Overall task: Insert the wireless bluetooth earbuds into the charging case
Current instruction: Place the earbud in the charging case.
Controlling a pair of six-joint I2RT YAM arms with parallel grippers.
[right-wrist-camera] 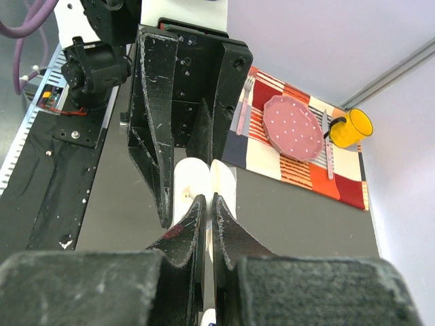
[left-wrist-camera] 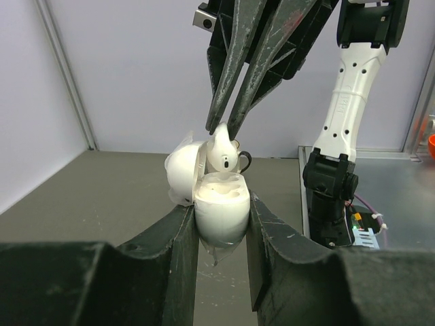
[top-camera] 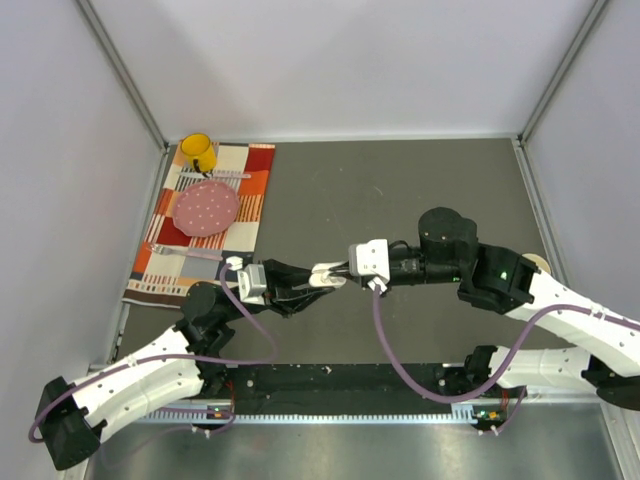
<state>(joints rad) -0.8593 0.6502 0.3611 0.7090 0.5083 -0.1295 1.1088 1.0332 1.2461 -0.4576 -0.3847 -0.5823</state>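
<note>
The white charging case (left-wrist-camera: 221,214) is pinched upright between the black fingers of my left gripper (left-wrist-camera: 221,210), its lid (left-wrist-camera: 183,166) swung open to the left. Just above the case's open wells hangs one glossy white earbud (left-wrist-camera: 222,155), with my right gripper (left-wrist-camera: 224,130) shut on its top, coming down from above. In the top view the two grippers meet tip to tip over the dark table, left gripper (top-camera: 300,287) and right gripper (top-camera: 340,272) with the case (top-camera: 325,279) between them. The right wrist view shows my shut right gripper (right-wrist-camera: 208,202) in front of the case (right-wrist-camera: 189,178); the earbud is hidden there.
A checked placemat (top-camera: 255,200) lies at the back left with a pink dotted plate (top-camera: 207,207), a yellow mug (top-camera: 197,152) and cutlery. Grey walls ring the dark table (top-camera: 420,190). The right arm's white links (left-wrist-camera: 353,88) stand behind the case in the left wrist view.
</note>
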